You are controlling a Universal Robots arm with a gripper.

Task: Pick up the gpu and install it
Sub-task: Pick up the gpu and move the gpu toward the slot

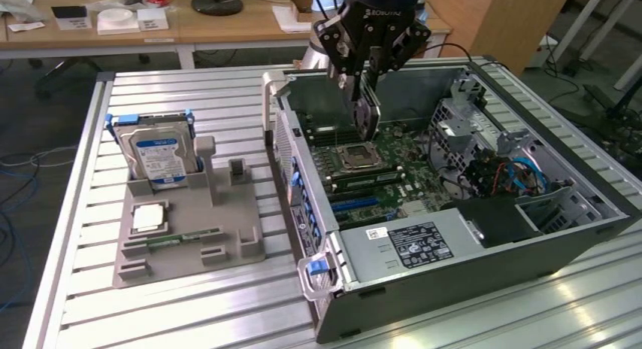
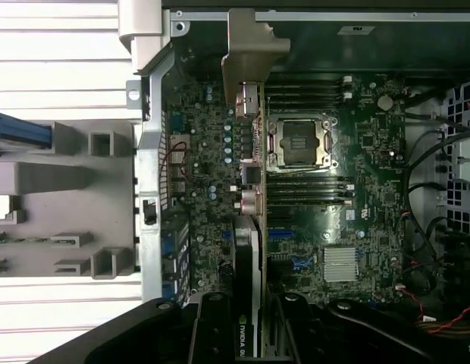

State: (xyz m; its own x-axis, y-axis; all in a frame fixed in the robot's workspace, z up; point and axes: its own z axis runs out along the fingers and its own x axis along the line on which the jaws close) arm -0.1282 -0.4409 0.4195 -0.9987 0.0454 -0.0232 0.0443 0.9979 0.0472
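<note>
My gripper (image 1: 363, 80) hangs over the open computer case (image 1: 561, 236), shut on the gpu (image 1: 365, 114). The card hangs on edge, dark and thin, above the motherboard (image 1: 401, 165) close to the CPU socket (image 1: 357, 158). In the wrist view the gpu (image 2: 251, 250) runs edge-on from between my fingers out to its metal bracket (image 2: 249, 53), and it crosses the board beside the socket (image 2: 301, 142). The gripper (image 2: 250, 318) clamps the card from both sides. The card's lower edge stands clear above the board.
A grey parts holder (image 1: 186, 240) sits at the exterior view's left on the slatted table (image 1: 180, 319). It carries a silver hard drive with a blue label (image 1: 155, 150), a CPU chip (image 1: 149, 216) and a green memory stick (image 1: 186, 238). Cables and a drive cage (image 1: 492, 157) fill the case's far side.
</note>
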